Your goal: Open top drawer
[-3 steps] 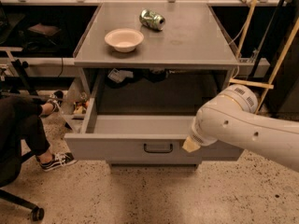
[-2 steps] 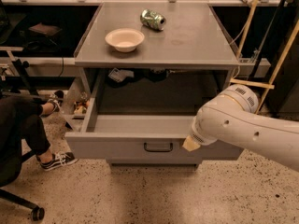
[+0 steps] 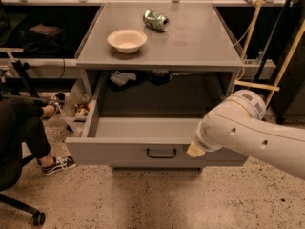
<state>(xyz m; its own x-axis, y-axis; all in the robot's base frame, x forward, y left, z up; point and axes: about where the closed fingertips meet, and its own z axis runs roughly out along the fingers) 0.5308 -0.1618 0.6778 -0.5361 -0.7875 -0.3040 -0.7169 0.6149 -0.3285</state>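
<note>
One grey metal cabinet (image 3: 200, 42) fills the middle of the scene, standing on a speckled floor (image 3: 143, 199), its flat top reaching to the far side. One white robot arm (image 3: 252, 132) comes in from the right, thick and rounded, and crosses in front of the cabinet's near right corner. One drawer is in view, the top drawer (image 3: 114, 152): it stands open, drawn out toward the near side just under the top, and its deep grey box holds a few dark and white things at the back. At the left edge sits one person (image 3: 21, 128) in dark trousers, seen only from the legs down, with one black-and-white sneaker (image 3: 58, 163) flat on the floor near the drawer's left corner and the other foot farther back beside the cabinet. On the cabinet top lie two things, apart from each other: one pale empty bowl (image 3: 127, 40) at the left centre, upright, and one dented green-and-silver drink can (image 3: 156, 20) on its side, farther back and to the right. One small black bar handle (image 3: 161, 153) sits at the centre of the drawer front. The gripper (image 3: 194, 150) shows only as a small cream tip under the arm's rounded end, at the drawer front just right of the handle; whether it is apart or together cannot be told.
</note>
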